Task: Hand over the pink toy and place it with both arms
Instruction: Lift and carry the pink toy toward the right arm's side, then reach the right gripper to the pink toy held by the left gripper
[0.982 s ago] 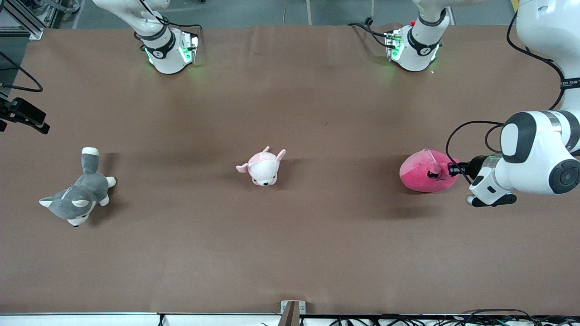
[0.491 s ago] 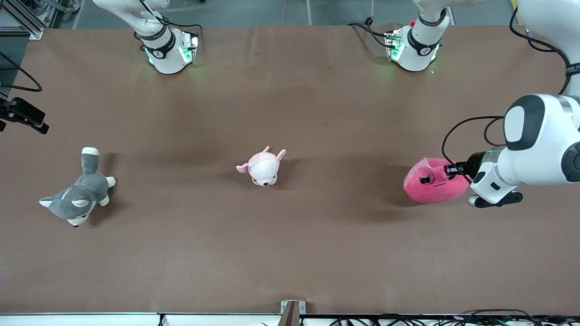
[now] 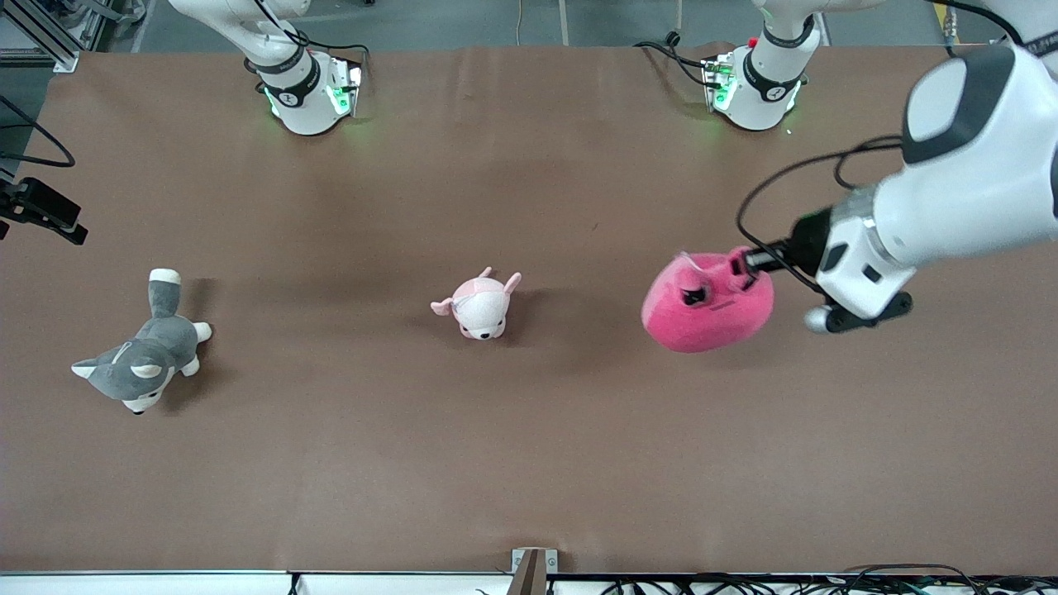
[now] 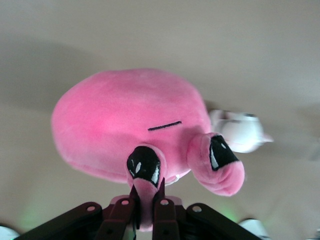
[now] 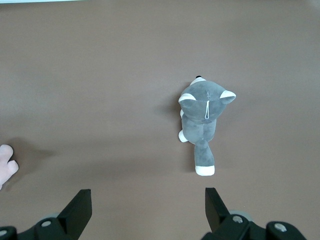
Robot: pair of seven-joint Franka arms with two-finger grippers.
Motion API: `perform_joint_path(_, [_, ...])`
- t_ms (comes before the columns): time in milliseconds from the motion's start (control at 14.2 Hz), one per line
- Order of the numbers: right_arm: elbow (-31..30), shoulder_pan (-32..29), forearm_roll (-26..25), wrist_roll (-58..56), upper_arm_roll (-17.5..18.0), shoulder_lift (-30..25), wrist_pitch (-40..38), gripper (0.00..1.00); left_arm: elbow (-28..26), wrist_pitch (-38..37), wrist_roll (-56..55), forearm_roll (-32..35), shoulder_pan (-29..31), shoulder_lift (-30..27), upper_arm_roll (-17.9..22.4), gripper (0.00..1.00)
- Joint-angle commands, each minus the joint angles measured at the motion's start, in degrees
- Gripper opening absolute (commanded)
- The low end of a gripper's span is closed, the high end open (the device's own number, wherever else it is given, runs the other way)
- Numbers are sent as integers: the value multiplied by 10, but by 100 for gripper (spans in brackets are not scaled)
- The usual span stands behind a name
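one arm has the load: the left hand (image 4: 146,212) pinches a nub of the pink toy (image 3: 707,304), carrying it above the worktop (image 3: 529,463) toward the middle. the right hand (image 5: 145,210) hangs spread wide and empty over the grey plush (image 3: 140,359), waiting. next comes the handover, needing both hands to meet. the pale pink plush (image 3: 479,306) lies under the likely meeting spot.

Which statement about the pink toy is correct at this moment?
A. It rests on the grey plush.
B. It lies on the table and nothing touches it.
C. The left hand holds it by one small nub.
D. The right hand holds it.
C: the left hand is shut on a nub of the pink toy.
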Motion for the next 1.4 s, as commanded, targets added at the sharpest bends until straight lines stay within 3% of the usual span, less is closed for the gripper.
perform_joint_path(0, [2, 2, 10, -3, -4, -2, 1, 100, 27, 74, -93, -15, 1, 6, -70, 0])
perform_joint_path(211, [2, 4, 10, -3, -4, -2, 0, 100, 25, 199, -151, -15, -22, 16, -139, 0])
perform_joint_path(561, [0, 15, 10, -6, -4, 8, -5, 100, 25, 344, -202, -15, -134, 50, -140, 0])
perform_joint_path(842, [0, 36, 12, -6, -2, 23, -7, 100, 22, 372, -210, -8, -191, 70, -136, 0])
perform_joint_path(1053, [2, 43, 91, -10, -4, 21, -19, 99, 22, 373, -214, -6, -212, 88, -134, 0])
perform_joint_path(1263, [2, 36, 198, -4, -8, 20, -35, 75, 17, 374, -214, 17, -219, 100, -134, 0])
perform_joint_path(1333, [1, 37, 232, -3, -7, 20, -42, 73, 17, 374, -214, 18, -222, 103, -134, 0])
